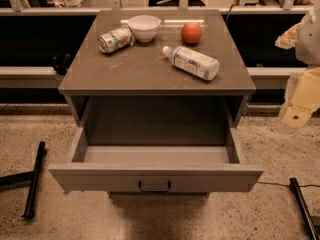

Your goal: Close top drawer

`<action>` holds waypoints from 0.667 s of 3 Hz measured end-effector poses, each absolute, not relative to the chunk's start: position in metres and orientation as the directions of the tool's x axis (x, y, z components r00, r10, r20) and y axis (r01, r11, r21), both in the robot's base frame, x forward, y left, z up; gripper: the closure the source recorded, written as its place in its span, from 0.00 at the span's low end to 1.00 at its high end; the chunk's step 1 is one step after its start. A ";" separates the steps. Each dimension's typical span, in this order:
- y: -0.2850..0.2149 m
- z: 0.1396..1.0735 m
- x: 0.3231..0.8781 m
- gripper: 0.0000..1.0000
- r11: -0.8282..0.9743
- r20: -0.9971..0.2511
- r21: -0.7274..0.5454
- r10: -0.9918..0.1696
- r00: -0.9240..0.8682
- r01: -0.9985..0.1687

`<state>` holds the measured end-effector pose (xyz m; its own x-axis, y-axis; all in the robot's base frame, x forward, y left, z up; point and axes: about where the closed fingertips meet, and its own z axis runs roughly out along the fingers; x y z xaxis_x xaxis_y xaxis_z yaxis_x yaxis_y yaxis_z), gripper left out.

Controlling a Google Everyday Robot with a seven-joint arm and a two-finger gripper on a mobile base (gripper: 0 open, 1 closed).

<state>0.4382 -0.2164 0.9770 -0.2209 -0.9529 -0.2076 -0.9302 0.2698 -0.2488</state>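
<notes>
Camera view, looking down on the front of the table (pixel 145 74), and I read it from the left edge across. At about 8 o'clock a black bar (pixel 34 179) lies on the speckled floor (pixel 45 224), well apart from the table. On the table's brown top, toward 11 o'clock, a can (pixel 115 39) lies on its side, its far end just beside a white bowl (pixel 144 27) that stands upright near the back edge. Below the top, in the middle of my picture, the top drawer (pixel 155 155) is pulled far out toward me: its grey inside is bare, its flat front panel sits at 6 o'clock, and the small dark handle (pixel 154 186) is at the panel's centre. Back on the top, at about 1 o'clock, an orange (pixel 191 33) rests apart from the bowl, and near it, toward the front, a plastic bottle (pixel 191 62) with a white cap lies on its side, cap pointing to the bowl. At 3 o'clock, at the right edge, the cream-coloured pincer (pixel 299 104) hangs beside the table's right front corner, apart from the drawer and touching nothing I can see; whether it is wide or narrow I cannot tell. At 5 o'clock a second black bar (pixel 304 209) lies on the floor.
</notes>
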 end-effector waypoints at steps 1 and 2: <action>-0.216 0.977 0.438 0.00 0.270 -0.208 -0.249 -0.953 -0.221 -0.930; -0.209 0.963 0.433 0.00 0.303 -0.257 -0.228 -0.935 -0.243 -0.925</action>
<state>0.4335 -0.2093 0.9628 -0.2433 -0.9352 -0.2575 -0.9251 0.3035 -0.2281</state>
